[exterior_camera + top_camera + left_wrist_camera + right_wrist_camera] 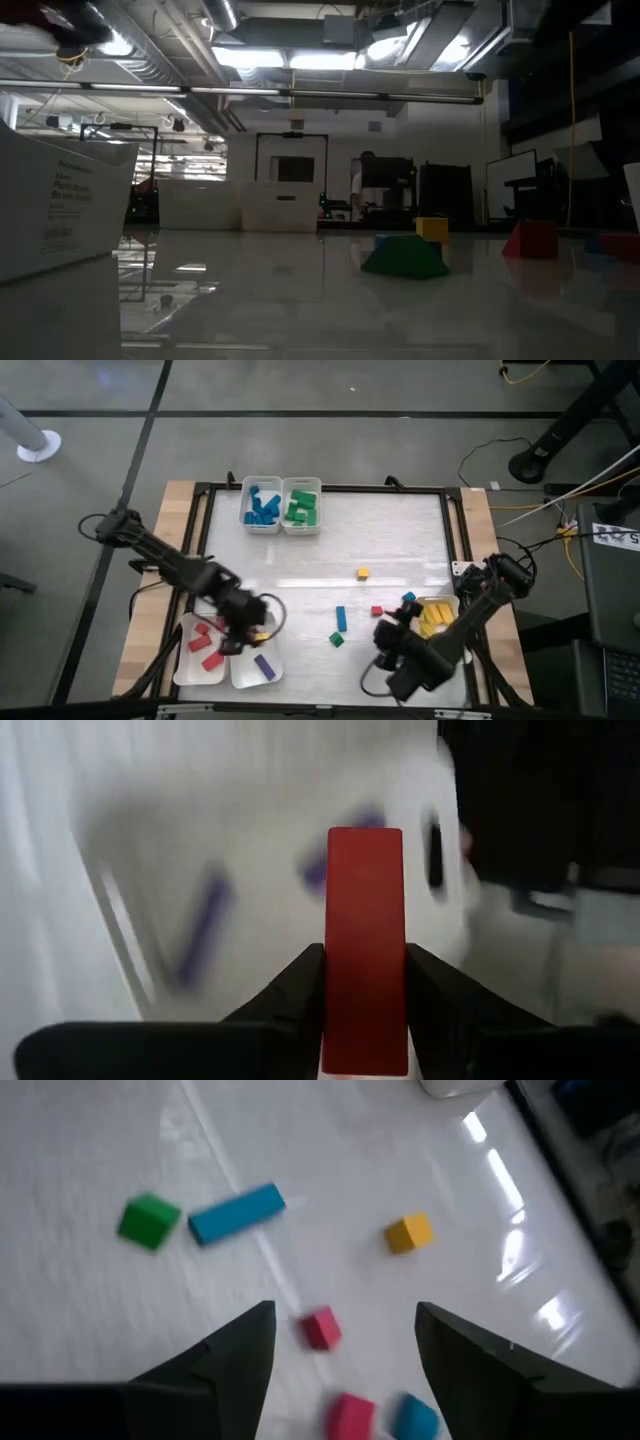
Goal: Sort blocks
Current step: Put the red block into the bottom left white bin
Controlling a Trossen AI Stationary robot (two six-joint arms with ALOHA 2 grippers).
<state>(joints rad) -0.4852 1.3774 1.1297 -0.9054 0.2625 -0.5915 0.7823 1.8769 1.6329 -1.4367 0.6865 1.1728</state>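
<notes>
Left wrist view: left end effector point(365, 985) clamped on red bar point(365, 945).

trays: two white at far edge point(243, 520) | two near left point(182, 670) | one right point(452, 603)

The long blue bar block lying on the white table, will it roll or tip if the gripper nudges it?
The long blue bar block lies flat on a long face, so it probably won't tip. Flat sides suggest sliding, not rolling. The glossy white table may let it skid or swivel.
</notes>
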